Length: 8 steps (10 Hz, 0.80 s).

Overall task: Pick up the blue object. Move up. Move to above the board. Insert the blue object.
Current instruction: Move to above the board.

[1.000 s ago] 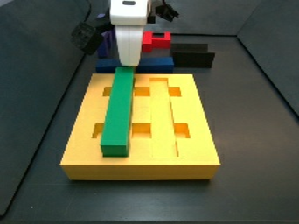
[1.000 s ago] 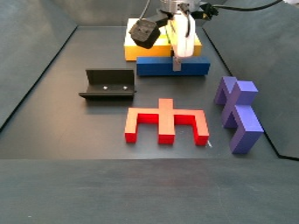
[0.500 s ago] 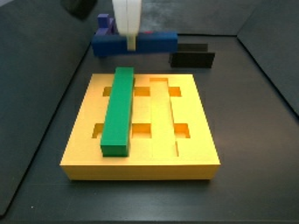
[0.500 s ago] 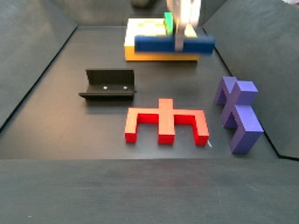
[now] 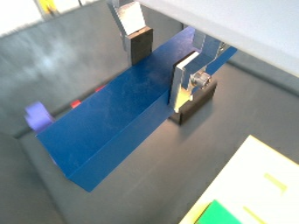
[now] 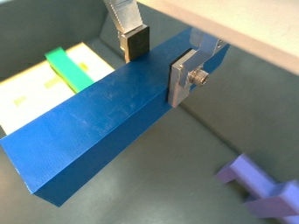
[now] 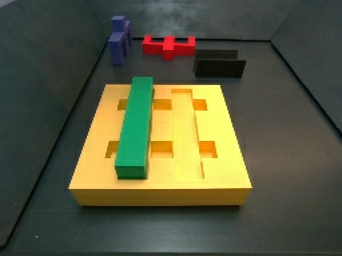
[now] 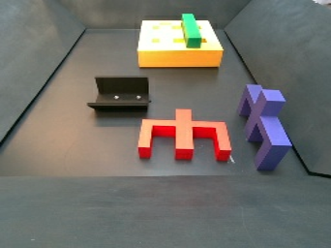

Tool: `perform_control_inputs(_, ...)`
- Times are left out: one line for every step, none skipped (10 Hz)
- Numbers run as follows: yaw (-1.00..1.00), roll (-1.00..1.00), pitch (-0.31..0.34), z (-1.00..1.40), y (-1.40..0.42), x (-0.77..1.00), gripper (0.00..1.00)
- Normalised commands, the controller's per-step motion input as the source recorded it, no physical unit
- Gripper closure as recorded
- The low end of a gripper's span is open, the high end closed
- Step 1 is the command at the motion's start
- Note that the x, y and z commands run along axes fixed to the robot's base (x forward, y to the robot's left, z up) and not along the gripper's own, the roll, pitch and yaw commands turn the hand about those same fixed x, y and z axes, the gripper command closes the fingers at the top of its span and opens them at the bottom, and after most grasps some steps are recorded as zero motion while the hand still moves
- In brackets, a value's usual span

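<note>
**Blue bar aloft, clamped across its width**

The pincer (image 6: 162, 59) grips the blue object (image 6: 100, 118) near its middle in both wrist views — out of both side views. It looks rigid, smooth-sided; an off-centre hold could have let it tip. The board (image 7: 163, 140) waits below, green bar (image 7: 135, 124) seated.

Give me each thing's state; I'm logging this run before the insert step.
Gripper: shut on the blue bar, out of both side views.
Blue bar: held, lifted off the floor.
Yellow board: flat on floor, grooves beside the green bar unfilled.
Green bar: lying in a board groove.
Red piece: flat on floor.
Purple blocks: on floor.
Fixture: empty.
</note>
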Motion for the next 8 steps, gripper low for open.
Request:
perform_control_inputs(-0.01,-0.05,0.075,0.69,0.00,0.01,1.00)
perform_control_inputs(-0.01,-0.05,0.080,0.23,0.00,0.05,1.00)
perform_control_inputs(1.00,-0.03,0.034,0.36,-1.40,0.38,1.00)
perform_control_inputs(1.00,-0.02,0.037,0.33,-1.40,0.37,1.00)
perform_control_inputs(1.00,-0.01,0.050,0.31,-1.40,0.41,1.00)
perform_control_inputs(1.00,-0.02,0.055,0.32,-1.40,0.47,1.00)
perform_control_inputs(1.00,-0.01,0.065,0.24,-0.97,0.35,1.00)
perform_control_inputs(1.00,-0.01,0.066,0.13,-0.51,0.21,1.00)
